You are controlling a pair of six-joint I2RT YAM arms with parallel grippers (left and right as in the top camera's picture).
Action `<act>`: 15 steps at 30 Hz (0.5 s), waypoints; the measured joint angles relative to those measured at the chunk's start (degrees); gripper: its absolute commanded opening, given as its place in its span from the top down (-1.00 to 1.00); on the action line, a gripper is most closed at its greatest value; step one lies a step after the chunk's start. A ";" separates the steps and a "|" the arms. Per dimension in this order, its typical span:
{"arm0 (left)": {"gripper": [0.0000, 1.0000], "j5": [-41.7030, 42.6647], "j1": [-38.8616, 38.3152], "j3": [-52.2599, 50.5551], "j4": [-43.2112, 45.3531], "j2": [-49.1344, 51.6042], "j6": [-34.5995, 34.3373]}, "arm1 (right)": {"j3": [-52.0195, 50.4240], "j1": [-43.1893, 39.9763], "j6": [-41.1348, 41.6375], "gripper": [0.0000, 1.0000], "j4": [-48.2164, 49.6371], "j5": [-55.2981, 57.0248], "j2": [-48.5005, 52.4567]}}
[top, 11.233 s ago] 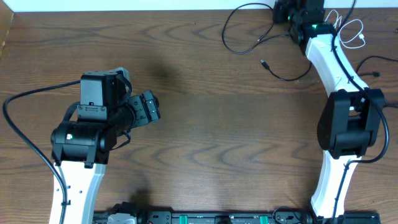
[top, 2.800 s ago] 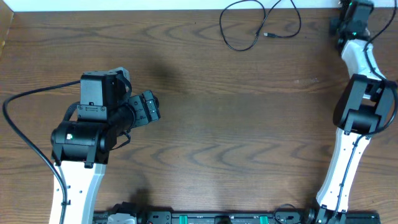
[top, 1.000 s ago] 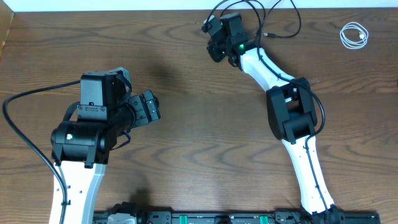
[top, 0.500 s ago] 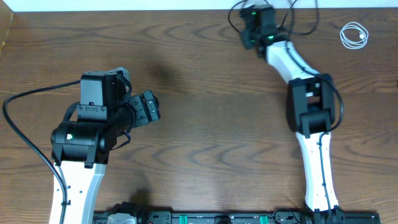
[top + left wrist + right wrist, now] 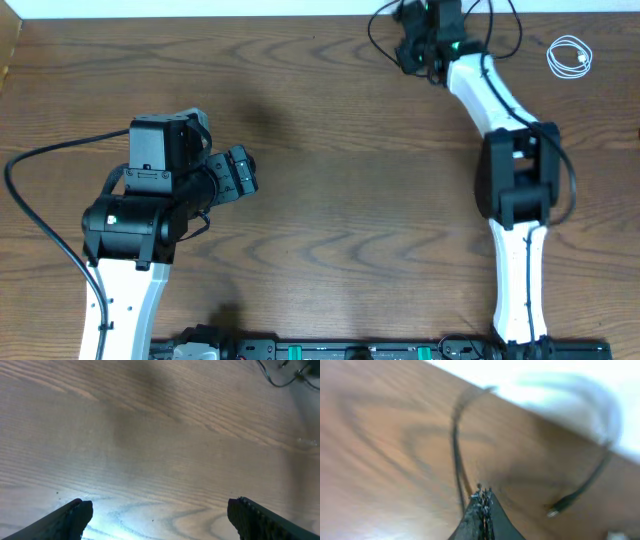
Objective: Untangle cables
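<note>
Right gripper (image 5: 482,497): closed to a point at the far edge of the bench (image 5: 330,200), with the black cable (image 5: 454,445) running straight into its tips, so it appears pinched there; the wrist view is blurred
Left gripper (image 5: 160,517): fingers spread wide, nothing between them, over bare wood on the left half of the bench, well apart from all cables
Black cable, position: far edge of the bench, right of centre; in the overhead view thin loops show on both sides of the right wrist, one bowing out to the left and one to the right
Black cable, count: cannot tell whether the loops are one cord or two
Plug (image 5: 559,506): small dark end plug lying on the wood just right of the closed tips, at the end of a blurred black strand that curves up toward the bench edge
White cable (image 5: 578,62): small tidy coil lying flat near the far right corner, apart from the black loops and touched by neither gripper
Left wrist view: a short stretch of black cable shows in the top right corner, far from the fingers
Bench: dark brown wood grain, pale strip along its far edge
</note>
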 measured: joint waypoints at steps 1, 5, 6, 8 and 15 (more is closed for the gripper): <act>-0.84 0.00 -0.02 0.00 0.02 0.00 0.02 | 0.02 0.09 -0.07 0.98 -0.96 -0.20 -2.82; -0.83 0.00 -0.02 0.00 0.02 0.00 0.00 | 0.20 -0.57 -0.26 0.91 -6.03 -0.87 -15.89; -0.84 0.00 0.00 0.00 0.00 0.00 0.00 | 0.33 -0.96 -0.31 0.87 -7.61 -0.98 -19.10; -0.84 0.00 -0.02 0.00 -0.02 0.00 0.00 | 0.61 -1.81 -0.48 0.81 -10.19 -0.98 -25.03; -0.84 0.02 0.00 0.00 0.00 0.00 0.00 | 0.90 -3.93 -0.72 0.96 -17.44 -0.79 -39.82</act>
